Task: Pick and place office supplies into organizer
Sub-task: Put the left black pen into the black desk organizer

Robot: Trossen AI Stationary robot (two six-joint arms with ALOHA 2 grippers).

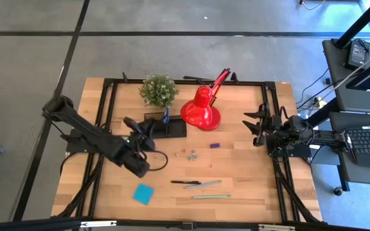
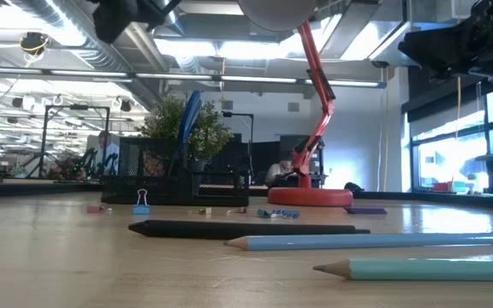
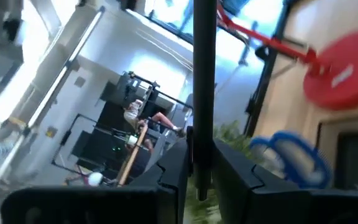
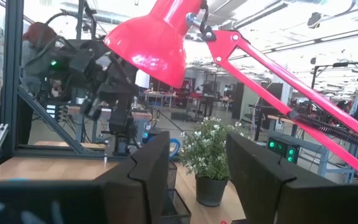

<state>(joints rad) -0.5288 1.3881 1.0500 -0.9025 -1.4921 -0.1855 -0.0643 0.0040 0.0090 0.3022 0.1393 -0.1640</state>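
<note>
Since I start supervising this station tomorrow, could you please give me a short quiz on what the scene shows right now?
1. True or false: the blue-handled scissors stand in the black organizer.
2. What does the left gripper hold?
A. a purple piece
B. a thin black pen
C. a sticky-note pad
3. How many loose pens or pencils lie flat on the table?

Key: 1. True. 2. B, while the right gripper waits open and empty at the table's right edge. 3. Three.
</note>
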